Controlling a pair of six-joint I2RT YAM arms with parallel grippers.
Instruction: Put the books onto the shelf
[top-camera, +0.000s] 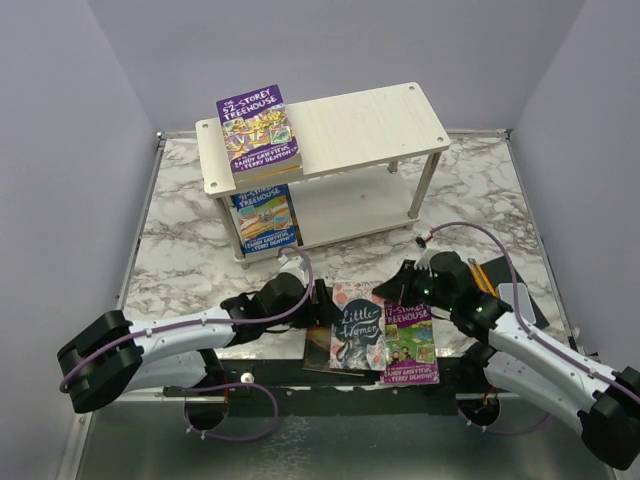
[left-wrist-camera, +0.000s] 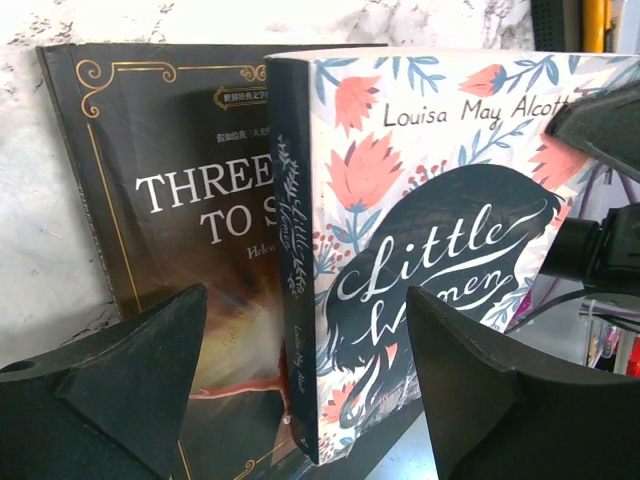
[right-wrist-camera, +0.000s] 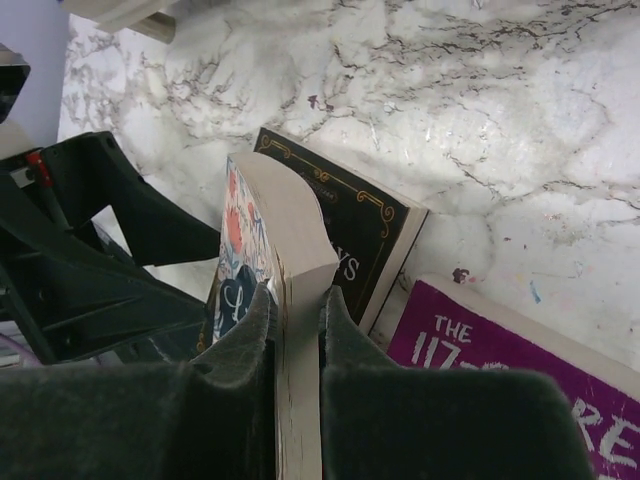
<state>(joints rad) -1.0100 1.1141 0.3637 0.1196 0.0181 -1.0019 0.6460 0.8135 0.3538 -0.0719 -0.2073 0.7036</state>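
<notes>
On the marble table, "Little Women" is tilted up by its page edge, which my right gripper is shut on. My left gripper is open, its fingers on either side of that book's spine without touching it. A dark brown book lies flat beneath and behind the tilted one. Beside them lies a purple Treehouse book. On the pale wood shelf, another purple Treehouse book rests on the top board and a blue one on the lower tier.
A yellow and black object and a grey pad sit by the right arm. Pale walls enclose the marble table on three sides. The right part of the shelf's top board and lower tier is bare.
</notes>
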